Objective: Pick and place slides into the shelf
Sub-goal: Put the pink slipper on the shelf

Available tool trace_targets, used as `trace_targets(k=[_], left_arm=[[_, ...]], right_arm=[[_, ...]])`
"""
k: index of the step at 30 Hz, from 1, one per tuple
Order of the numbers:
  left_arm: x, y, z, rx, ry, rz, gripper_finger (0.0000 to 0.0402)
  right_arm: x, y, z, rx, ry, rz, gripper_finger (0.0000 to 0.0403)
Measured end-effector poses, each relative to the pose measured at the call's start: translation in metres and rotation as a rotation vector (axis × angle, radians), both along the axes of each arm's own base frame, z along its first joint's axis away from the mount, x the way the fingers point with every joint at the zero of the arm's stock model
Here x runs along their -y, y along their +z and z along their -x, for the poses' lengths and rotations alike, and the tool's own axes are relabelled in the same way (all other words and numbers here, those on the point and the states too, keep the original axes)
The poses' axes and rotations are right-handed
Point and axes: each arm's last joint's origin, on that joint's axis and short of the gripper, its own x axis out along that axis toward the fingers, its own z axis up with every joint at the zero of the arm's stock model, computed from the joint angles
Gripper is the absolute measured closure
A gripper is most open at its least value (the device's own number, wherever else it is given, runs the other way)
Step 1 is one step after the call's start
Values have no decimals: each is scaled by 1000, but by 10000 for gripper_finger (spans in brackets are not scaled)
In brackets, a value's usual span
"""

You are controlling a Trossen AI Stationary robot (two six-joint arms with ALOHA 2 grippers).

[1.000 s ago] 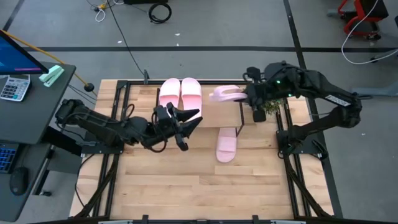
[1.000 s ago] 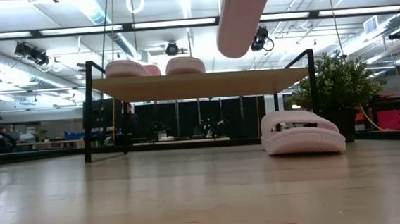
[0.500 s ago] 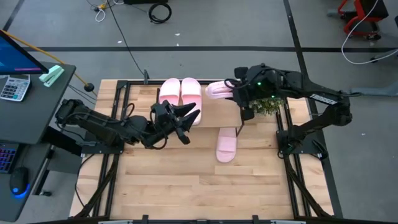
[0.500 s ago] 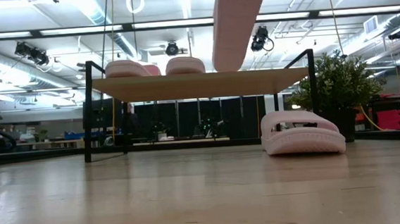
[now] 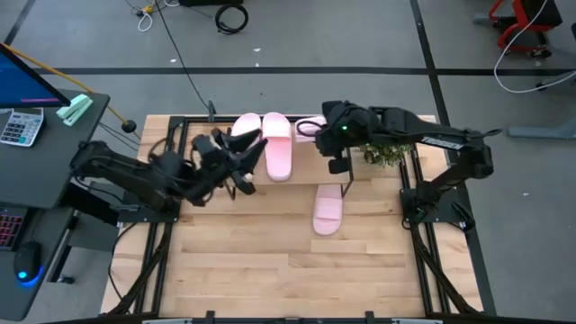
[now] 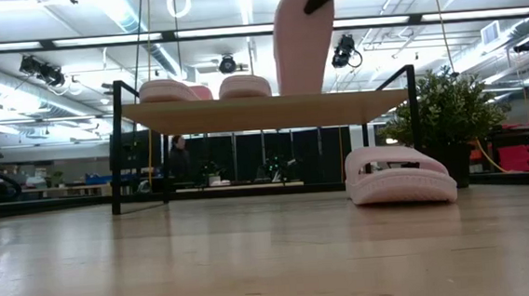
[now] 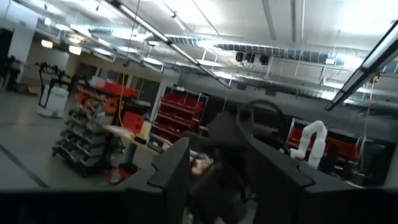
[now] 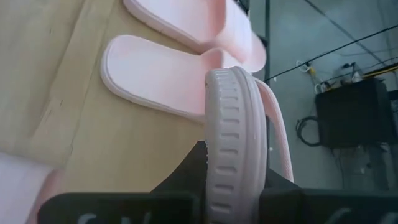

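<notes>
Third slide going onto the shelf

My right gripper [image 5: 329,135] pinches a slide [image 6: 302,43] on edge above the shelf [image 6: 262,112]; released tilted, it could topple onto the pair [image 5: 262,139] beside it.

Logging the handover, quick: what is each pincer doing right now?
Left pincer: open, holding nothing, beside the two sandals on the shelf.
Right pincer: closed on a pink sandal, hanging nearly upright over the shelf.

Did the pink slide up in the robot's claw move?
Yes. The held slide in the right gripper swung from the shelf's right end toward the two parked slides, now standing nearly upright.
</notes>
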Motion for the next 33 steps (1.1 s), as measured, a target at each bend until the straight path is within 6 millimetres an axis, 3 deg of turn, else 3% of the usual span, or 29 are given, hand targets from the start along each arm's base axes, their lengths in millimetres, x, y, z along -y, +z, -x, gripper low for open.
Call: trace_targets(k=[10, 18, 33], left_arm=[[-6, 17, 25, -19, 34, -83, 250], [-5, 13, 23, -81, 30, -100, 263], [-5, 9, 21, -131, 31, -114, 274]], right_arm=[[-18, -19, -26, -35, 16, 0, 362], [-35, -22, -34, -12, 45, -9, 362], [-34, -24, -35, -20, 43, -15, 360]])
